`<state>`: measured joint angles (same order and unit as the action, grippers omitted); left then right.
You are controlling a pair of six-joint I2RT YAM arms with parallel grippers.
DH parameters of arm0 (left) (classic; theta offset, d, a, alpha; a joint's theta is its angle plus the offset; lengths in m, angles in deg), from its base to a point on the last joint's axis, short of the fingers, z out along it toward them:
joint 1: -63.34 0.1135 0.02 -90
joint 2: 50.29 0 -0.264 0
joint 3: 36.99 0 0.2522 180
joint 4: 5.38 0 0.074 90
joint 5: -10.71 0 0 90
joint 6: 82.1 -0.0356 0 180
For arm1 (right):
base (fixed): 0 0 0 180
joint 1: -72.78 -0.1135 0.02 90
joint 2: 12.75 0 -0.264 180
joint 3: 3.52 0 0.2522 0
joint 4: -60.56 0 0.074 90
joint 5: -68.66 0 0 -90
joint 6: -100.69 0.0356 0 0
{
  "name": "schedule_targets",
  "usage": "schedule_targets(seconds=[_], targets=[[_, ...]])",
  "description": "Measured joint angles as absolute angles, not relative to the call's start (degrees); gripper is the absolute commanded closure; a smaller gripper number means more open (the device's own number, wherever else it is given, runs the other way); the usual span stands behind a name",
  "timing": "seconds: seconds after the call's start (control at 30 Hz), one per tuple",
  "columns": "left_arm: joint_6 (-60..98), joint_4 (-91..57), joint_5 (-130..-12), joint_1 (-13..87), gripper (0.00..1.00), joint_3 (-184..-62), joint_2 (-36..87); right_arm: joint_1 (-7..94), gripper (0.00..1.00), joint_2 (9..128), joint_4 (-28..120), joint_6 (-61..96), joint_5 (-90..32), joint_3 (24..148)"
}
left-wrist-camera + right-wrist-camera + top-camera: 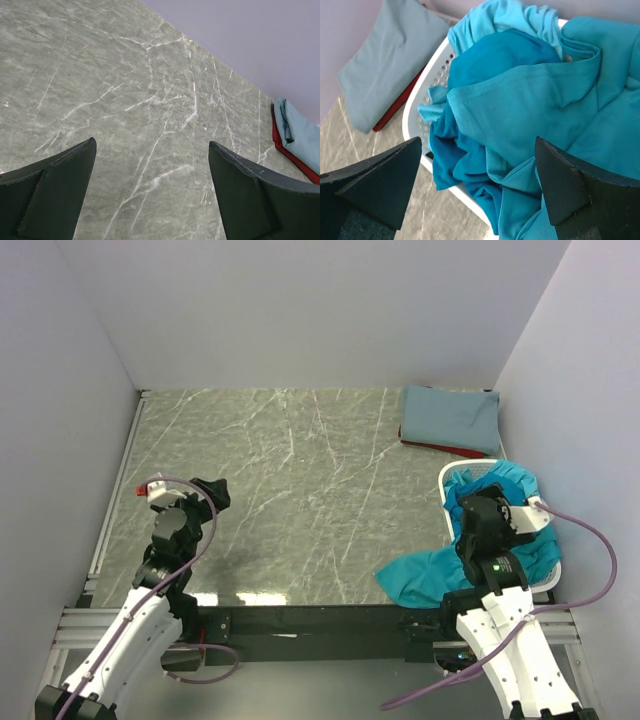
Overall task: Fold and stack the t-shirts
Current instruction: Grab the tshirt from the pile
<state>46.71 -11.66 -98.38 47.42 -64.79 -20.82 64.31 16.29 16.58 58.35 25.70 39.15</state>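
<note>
- Noted crumpled teal shirts (520, 100) heaped in white perforated plastic basket (437, 75), near right; one draped over rim onto veined stone-look table (290, 490).
- Found right gripper (477, 142) spread wide, holding nothing, just above heap.
- Found left gripper (151, 145) spread wide over table, well apart from cloth.
- Logged folded grey-blue shirt (450, 418) atop dark red shirt (440, 447), far right corner, near basket.

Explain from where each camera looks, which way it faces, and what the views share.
Top external: above, behind the bases, facing down on the table; the left arm and right arm show.
Left wrist: on the left arm, facing across the table toward the far right corner; the open left gripper shows.
Right wrist: above the white basket, facing the teal t-shirts; the open right gripper shows.
Shared: all three see the grey-blue t-shirt on the red t-shirt.
</note>
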Motion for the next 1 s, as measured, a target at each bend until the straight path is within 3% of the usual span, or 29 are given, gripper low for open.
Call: schedule_targets(seconds=[0.33, 0.53, 0.63, 0.67, 0.73, 1.0], targets=[[46.7, -11.2, -98.0, 47.4, 0.0, -64.8, -19.2, 65.8, 0.02, 26.6, 19.4, 57.7, 26.3, 39.3], [46.9, -11.2, -98.0, 47.4, 0.01, -64.8, -20.1, 67.4, 0.15, 30.1, 20.6, 56.9, 24.4, 39.6], [47.4, -11.2, -98.0, 47.4, 0.01, -64.8, -20.8, 68.4, 0.4, 28.7, 22.3, 55.9, 23.1, 39.5], [47.5, -11.2, -98.0, 47.4, 0.0, -64.8, -20.8, 68.7, 0.61, 28.2, 23.0, 55.5, 22.6, 39.4], [47.6, -11.2, -98.0, 47.4, 0.01, -64.8, -20.8, 69.1, 0.85, 27.0, 24.3, 55.4, 22.0, 39.0], [47.8, -11.3, -98.0, 47.4, 0.01, -64.8, -20.8, 69.2, 0.95, 23.7, 26.5, 54.5, 20.3, 37.8]])
